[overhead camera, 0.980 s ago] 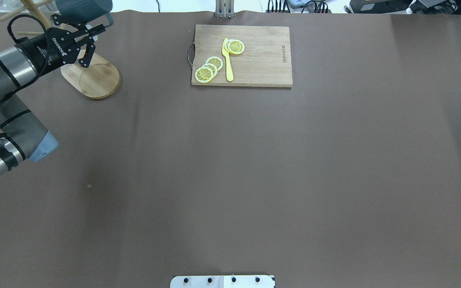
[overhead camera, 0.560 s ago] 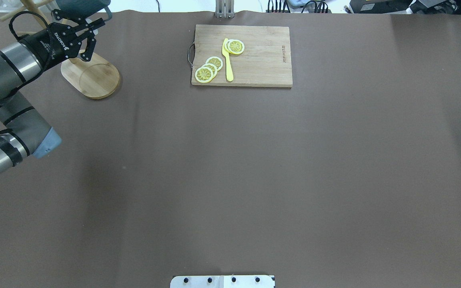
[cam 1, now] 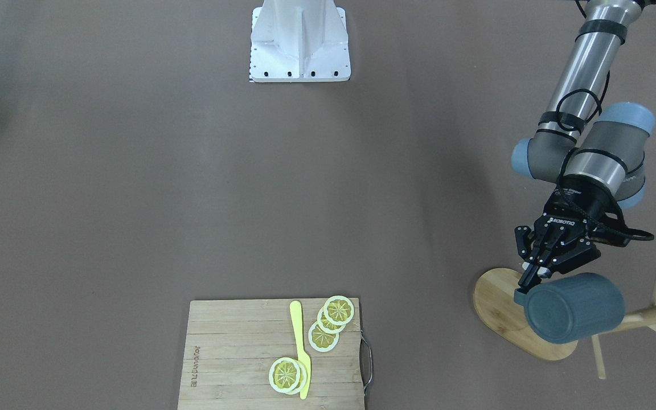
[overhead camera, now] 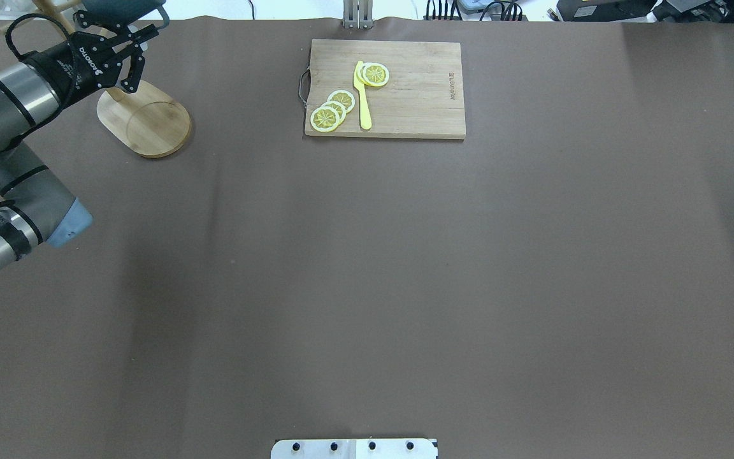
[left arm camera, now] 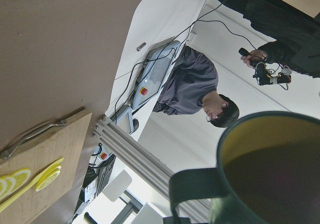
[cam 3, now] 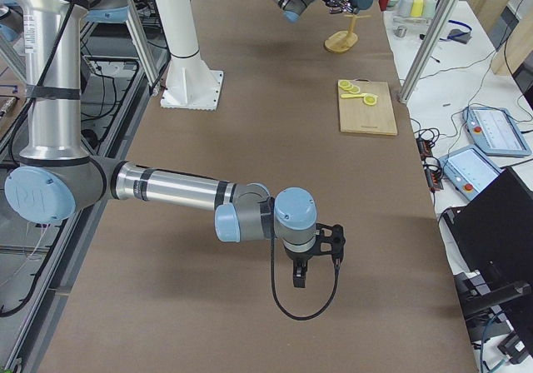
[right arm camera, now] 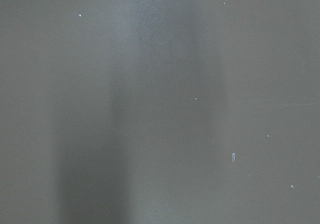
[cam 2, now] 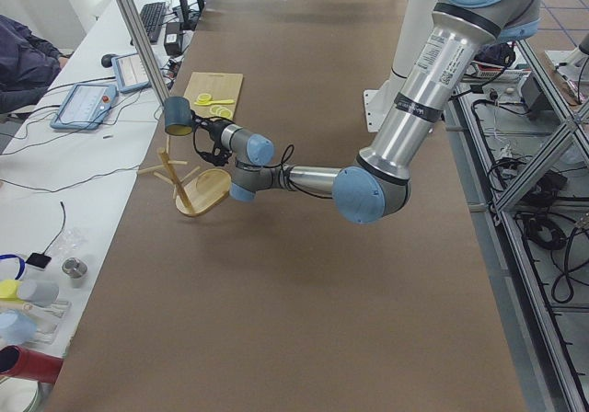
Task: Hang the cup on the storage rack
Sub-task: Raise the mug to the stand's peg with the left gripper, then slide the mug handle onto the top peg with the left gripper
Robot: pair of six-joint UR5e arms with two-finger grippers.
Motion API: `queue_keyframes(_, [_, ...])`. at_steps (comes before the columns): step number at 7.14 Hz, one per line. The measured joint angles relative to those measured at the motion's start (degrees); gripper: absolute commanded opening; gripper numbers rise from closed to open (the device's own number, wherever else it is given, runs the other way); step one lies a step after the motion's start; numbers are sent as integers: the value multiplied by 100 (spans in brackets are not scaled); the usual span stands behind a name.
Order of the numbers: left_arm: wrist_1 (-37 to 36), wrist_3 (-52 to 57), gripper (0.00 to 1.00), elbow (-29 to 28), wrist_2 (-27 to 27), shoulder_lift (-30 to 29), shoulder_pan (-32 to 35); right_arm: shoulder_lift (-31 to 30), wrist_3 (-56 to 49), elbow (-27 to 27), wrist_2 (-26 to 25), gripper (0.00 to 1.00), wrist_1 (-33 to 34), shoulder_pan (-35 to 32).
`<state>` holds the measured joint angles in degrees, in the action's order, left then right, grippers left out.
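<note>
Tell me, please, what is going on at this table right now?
The left claw is shut on the cup and holds it on its side in the air over the storage rack, at the robot's left end of the table. The cup is not yet on a peg. The right claw hangs over the table far from the rack; whether it is open cannot be told. The cutting board with lemon slices lies apart.
</note>
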<state>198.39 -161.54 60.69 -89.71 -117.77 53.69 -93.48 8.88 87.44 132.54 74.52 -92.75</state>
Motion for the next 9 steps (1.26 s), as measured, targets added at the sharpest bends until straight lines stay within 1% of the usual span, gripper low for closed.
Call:
queue_keyframes(4, [33,0,0,-167,-35,14,142,-3,0,-14,-1,100,1,-1])
queue_keyframes(7, [430,0,0,-565,-44,20,158,-14,-2,-16,1,100,-1,-5])
queue_keyframes(9, [569,-2,0,-708,-46,51,159,-29,-8,-14,6,100,-22,-4])
